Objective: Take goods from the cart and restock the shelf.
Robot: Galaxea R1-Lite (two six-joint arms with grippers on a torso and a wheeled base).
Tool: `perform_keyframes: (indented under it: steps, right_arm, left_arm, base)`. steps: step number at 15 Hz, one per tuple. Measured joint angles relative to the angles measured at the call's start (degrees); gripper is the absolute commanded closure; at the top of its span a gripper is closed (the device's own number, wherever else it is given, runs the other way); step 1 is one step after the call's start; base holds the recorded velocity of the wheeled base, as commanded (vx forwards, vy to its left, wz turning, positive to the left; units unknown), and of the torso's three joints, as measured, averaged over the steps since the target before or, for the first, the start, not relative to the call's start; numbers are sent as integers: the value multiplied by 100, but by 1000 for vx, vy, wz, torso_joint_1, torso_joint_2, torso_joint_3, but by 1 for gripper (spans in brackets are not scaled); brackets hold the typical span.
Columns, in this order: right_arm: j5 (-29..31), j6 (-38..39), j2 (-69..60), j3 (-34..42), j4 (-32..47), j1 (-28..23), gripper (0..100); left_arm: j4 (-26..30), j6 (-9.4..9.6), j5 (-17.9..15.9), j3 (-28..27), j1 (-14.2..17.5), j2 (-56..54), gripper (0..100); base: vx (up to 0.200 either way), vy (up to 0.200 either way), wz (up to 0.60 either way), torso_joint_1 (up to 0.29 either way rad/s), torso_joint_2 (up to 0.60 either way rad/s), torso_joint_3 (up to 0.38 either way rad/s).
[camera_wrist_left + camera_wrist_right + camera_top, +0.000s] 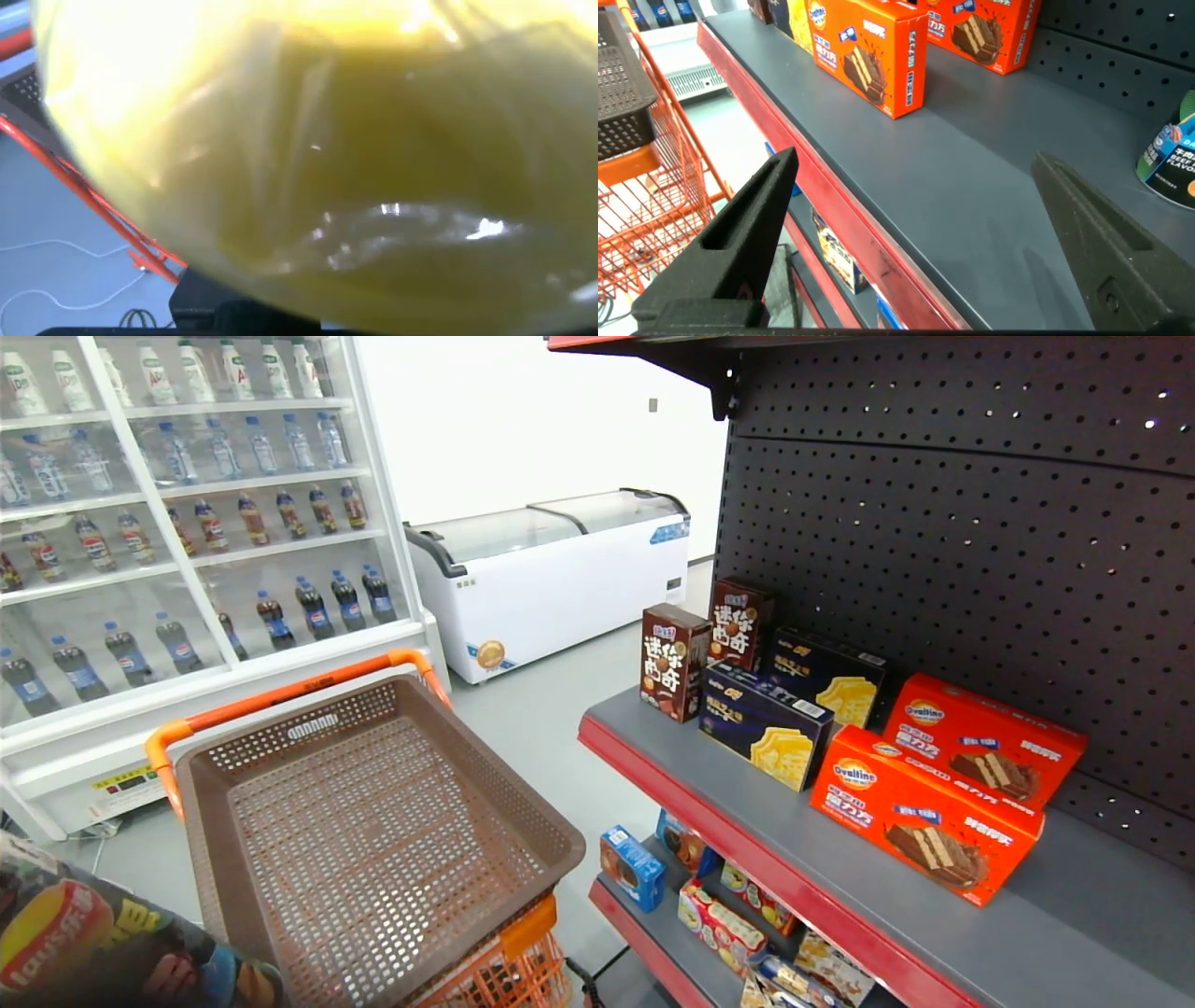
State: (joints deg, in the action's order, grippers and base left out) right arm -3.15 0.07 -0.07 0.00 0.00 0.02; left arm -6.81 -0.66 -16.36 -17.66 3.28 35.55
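A: Grey shelf board (971, 215) lies under the right gripper (915, 159) — how do its fingers stand?
B: Spread wide, holding nothing, above the board. Orange snack boxes (878, 56) stand farther along, and a blue can (1172, 159) sits off to one side.
A: And the goods?
B: A chip bag (84, 933) hangs beside the cart's brown basket (308, 733), on the robot's left — the left gripper holds it.
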Motion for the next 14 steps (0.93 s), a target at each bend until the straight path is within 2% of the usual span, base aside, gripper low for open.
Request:
perform_keyframes:
  steps: [5, 8, 14]
  right_arm:
    - [0, 2, 0, 0, 0, 2, 0]
    - [0, 2, 0, 0, 2, 0, 0]
    - [2, 2, 0, 0, 5, 9, 0]
  left_arm:
    - [30, 34, -11, 411, -9, -937, 100]
    - [195, 41, -9, 439, -4, -1226, 100]
    - [347, 44, -17, 496, -11, -1530, 100]
  base:
    - [0, 0, 0, 0, 0, 0]
    - [0, 0, 0, 0, 0, 0]
    - [0, 0, -600, 2, 3, 2]
